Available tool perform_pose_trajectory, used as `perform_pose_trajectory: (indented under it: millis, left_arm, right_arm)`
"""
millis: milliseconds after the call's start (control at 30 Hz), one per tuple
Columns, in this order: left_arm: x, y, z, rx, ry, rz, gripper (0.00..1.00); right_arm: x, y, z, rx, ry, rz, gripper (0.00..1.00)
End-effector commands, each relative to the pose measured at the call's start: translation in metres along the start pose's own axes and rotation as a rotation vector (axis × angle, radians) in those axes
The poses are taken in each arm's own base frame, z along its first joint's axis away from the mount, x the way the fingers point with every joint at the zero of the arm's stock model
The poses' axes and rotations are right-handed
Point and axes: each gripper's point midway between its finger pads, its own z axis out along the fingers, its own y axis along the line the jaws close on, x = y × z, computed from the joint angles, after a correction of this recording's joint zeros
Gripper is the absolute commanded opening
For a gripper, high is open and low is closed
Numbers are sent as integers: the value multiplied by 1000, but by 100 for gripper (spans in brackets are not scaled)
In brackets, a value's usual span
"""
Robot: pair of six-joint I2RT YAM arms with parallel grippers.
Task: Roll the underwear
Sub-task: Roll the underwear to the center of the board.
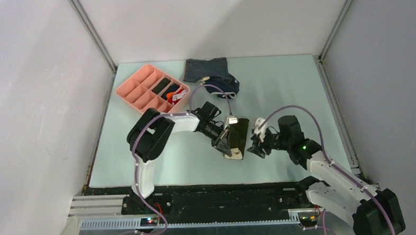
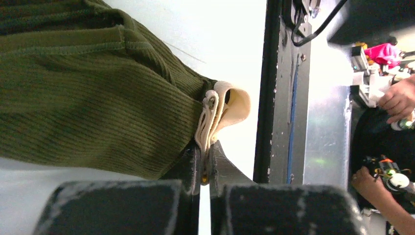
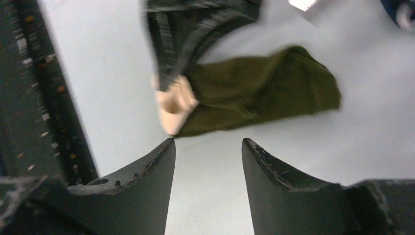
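The pale green table [image 1: 295, 92] carries both arms. Well beyond the left gripper [image 1: 225, 142], toward the far edge, sits a pink compartment tray [image 1: 128, 92]. To its right a blue-grey striped garment [image 1: 204, 69] touches a navy white-trimmed garment [image 1: 227, 88].

The underwear [image 1: 238, 136] is olive green and ribbed, and it is bunched at the left gripper's tips. In the left wrist view it fills the space ahead of the fingers and to their left. Whether it rests flat on the table there I cannot tell.

The left gripper's jaws are pressed together with only a sliver of gap, and they pinch the cream band [image 2: 230, 105] at the garment's edge.

The right gripper [image 1: 260, 145] sits just beside the underwear on the side away from the left gripper. Its jaws are spread wide with nothing between them. From its own wrist camera the underwear lies just ahead of the fingertips, apart from them, with the cream band ahead of the left finger
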Motion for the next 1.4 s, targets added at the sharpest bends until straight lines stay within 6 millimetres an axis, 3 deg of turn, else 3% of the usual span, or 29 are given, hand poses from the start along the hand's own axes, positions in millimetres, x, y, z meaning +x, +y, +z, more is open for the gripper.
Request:
perform_pose_trajectory:
  millis: [0, 100, 233, 933, 1367]
  left_arm:
    - [-11, 8, 8, -20, 7, -30, 0]
    - [-23, 5, 10, 11, 15, -91, 0]
    - [-26, 16, 19, 35, 83, -255, 0]
    - [-36, 32, 31, 120, 13, -623, 0]
    - [-33, 38, 29, 210, 12, -786, 0]
  right_arm:
    - [-7, 56, 3, -234, -46, -309, 55]
    - [0, 85, 11, -316, -52, -460, 54]
    - [1, 90, 19, -323, -86, -580, 53]
    - [39, 37, 54, -77, 41, -768, 52]
    - [54, 22, 67, -9, 85, -834, 52]
